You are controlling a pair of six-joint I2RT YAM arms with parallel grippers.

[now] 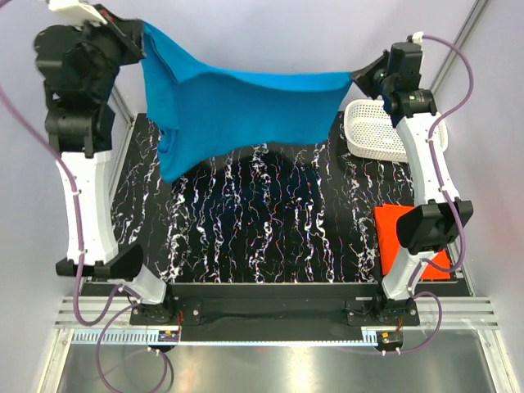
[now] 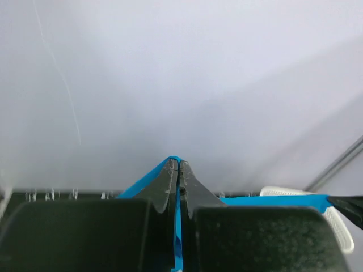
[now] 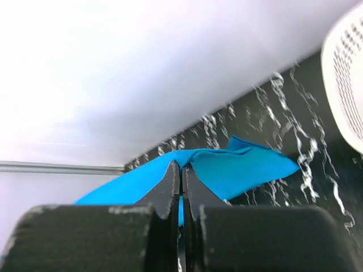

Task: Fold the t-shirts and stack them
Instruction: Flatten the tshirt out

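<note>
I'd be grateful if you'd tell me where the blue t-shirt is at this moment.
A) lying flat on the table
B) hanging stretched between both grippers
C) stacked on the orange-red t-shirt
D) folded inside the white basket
B: the blue t-shirt hangs above the table, one end pinched in the left gripper and the other in the right gripper. The orange-red t-shirt lies folded, apart from it.

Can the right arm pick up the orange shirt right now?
Probably not yet. The right tool is shut on the blue t-shirt, held up in the air with the left tool. The orange-red t-shirt lies folded near that arm's base, partly under its elbow, so it would have to let go first.
</note>
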